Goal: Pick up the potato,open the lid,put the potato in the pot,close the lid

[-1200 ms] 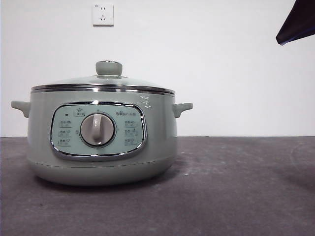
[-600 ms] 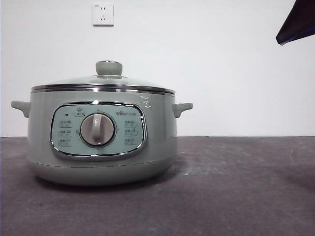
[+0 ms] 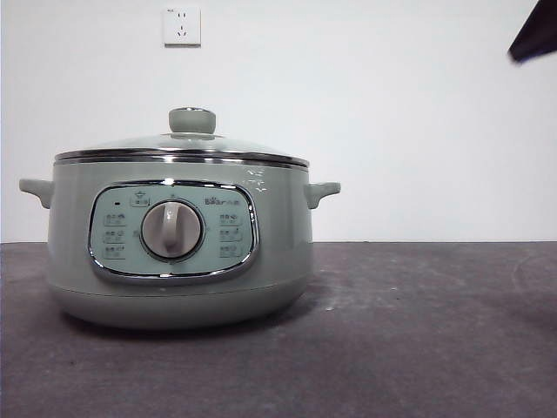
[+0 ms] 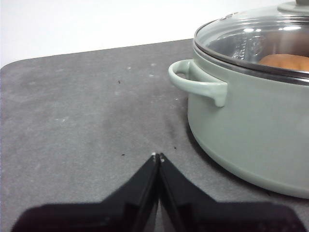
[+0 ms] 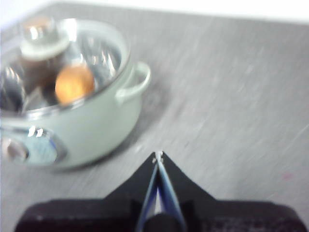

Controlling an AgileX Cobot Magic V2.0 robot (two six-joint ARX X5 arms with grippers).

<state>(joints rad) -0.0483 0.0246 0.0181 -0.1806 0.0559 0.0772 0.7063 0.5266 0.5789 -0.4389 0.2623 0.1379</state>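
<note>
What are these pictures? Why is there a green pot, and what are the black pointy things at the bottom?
These come from a robot with two arms at a table. One camera sits low in front and looks straight at the pot, with its glass lid on top. The other two cameras ride on the robot's wrists. The black pointy things are each arm's grabbing tool: the left tool and the right tool. Both are pinched shut and hold nothing. They hang over the grey table, away from the pot. Through the glass lid you can see an orange-brown potato lying inside the pot. In the front picture, only a dark arm tip shows in the top corner.
</note>
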